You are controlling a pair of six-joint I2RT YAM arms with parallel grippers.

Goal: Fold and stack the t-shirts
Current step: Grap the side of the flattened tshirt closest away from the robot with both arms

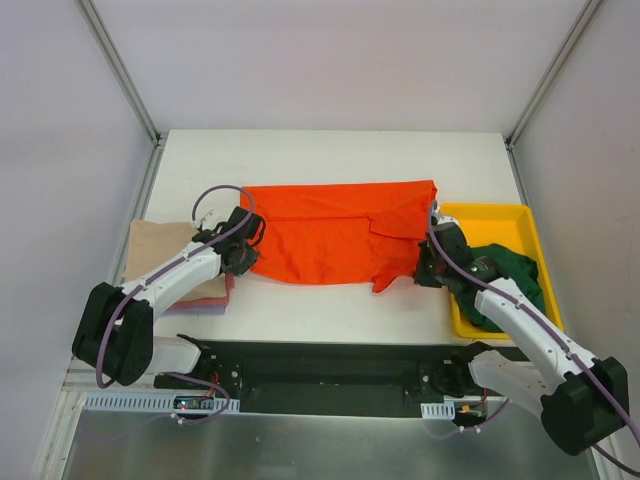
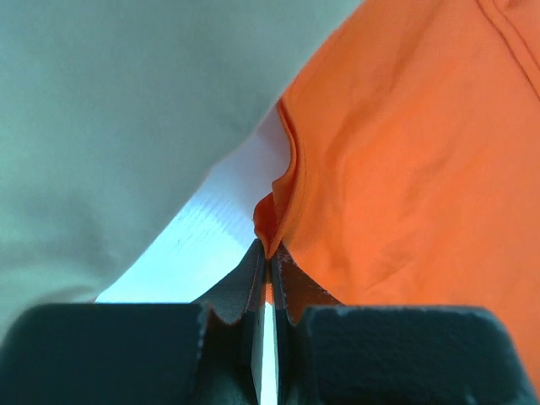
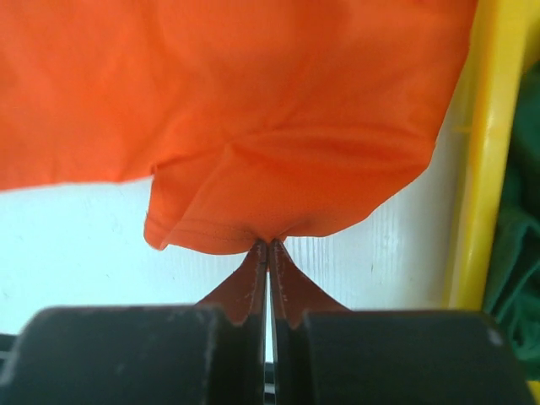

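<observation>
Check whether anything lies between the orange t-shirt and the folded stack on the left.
Only the left gripper does, over the bare table that separates the orange t-shirt from the folded stack. The left arm, its left gripper pinching the shirt's edge, reaches over that stack.

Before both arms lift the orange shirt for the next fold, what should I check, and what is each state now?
1. Left gripper shut on orange shirt edge: ok.
2. Right gripper shut on its hem: ok.
3. Shirt lies flat: not ok, a flap is doubled over at the right.
4. Shirt clear of yellow tray: cannot tell.
5. Green shirt inside tray, ungripped: ok.
</observation>
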